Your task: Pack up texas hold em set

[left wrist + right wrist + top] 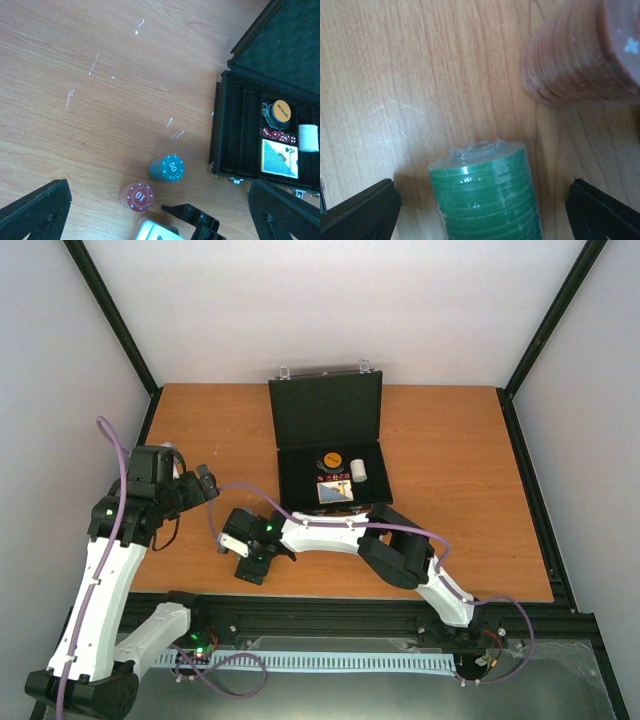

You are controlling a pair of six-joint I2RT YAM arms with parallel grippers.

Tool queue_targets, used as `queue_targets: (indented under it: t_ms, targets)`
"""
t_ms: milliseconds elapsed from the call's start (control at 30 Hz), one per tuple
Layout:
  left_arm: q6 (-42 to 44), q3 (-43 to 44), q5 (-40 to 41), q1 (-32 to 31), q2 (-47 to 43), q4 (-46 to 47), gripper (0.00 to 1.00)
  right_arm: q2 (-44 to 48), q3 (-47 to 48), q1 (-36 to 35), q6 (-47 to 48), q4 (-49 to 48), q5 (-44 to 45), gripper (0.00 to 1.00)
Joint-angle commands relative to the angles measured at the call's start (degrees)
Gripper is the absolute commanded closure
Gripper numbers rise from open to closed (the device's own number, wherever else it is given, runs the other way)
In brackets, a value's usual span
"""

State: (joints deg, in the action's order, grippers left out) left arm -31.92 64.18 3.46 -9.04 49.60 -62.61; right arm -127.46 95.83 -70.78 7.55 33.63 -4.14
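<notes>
on the wooden table (450, 490), the right gripper (482, 212), jaws spread wide, straddles 1 green chip stack (480, 185); left gripper (160, 212) likewise spread wide

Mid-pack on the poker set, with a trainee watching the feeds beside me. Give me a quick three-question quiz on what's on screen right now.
1. True or false: the briefcase lies open with the card deck inside it.
2. What colour is the chip stack standing between the fingers of the right gripper? A blue, B green, C white.
3. Fill in: the top chip of the red stack on the table reads ___.

Key: 1 true; 2 B; 3 10.
</notes>
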Motion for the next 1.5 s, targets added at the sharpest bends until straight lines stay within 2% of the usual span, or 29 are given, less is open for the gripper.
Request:
queue_targets:
  t_ms: [0,200,267,300,400,533,700,767,967,1200,1467]
  targets:
    - [0.63,0.07,0.23,0.16,0.52,-0.59,0.00,-2.26,2.18,0.46,1.34,-0.70,-0.86,0.12]
    - [1.05,-0.26,0.52,0.16,0.90,-0.37,0.00,-0.77,0.19,0.87,0.89,-0.30,-2.17,0.32]
    - [1.23,-0.49,0.83,0.16,1.03,-0.19,0.00,0.29,-0.79,0.91,0.61,0.03,-2.33,0.50]
    - [1.30,-0.61,0.94,0.16,1.16,-0.16,0.00,0.70,-1.09,0.92,0.48,0.22,-2.38,0.55]
    - [1.51,-0.66,1.20,0.16,1.72,-0.14,0.00,2.24,-1.82,0.91,-0.17,1.32,-2.15,0.62]
    - [1.43,-0.55,1.04,0.16,2.03,-0.09,0.00,6.17,-3.60,1.14,-1.89,2.79,-0.83,0.85]
    - [1.58,-0.55,1.18,0.16,2.36,-0.14,0.00,16.09,-6.71,3.16,-5.06,5.62,2.79,0.86]
    - [1.84,-0.55,1.27,0.16,2.54,0.01,0.00,20.28,-7.77,5.98,-8.04,7.45,4.88,0.91]
    - [2.04,-0.64,0.70,0.16,3.79,0.54,0.00,27.38,-11.18,21.89,-16.60,7.77,11.42,0.92]
    - [1.80,-0.26,-0.44,0.16,5.73,1.33,0.00,20.51,-6.06,33.32,-18.20,4.33,17.78,0.95]
    - [1.23,0.70,0.28,0.16,6.64,0.92,0.00,11.83,-1.47,42.20,-19.48,1.93,17.48,0.95]
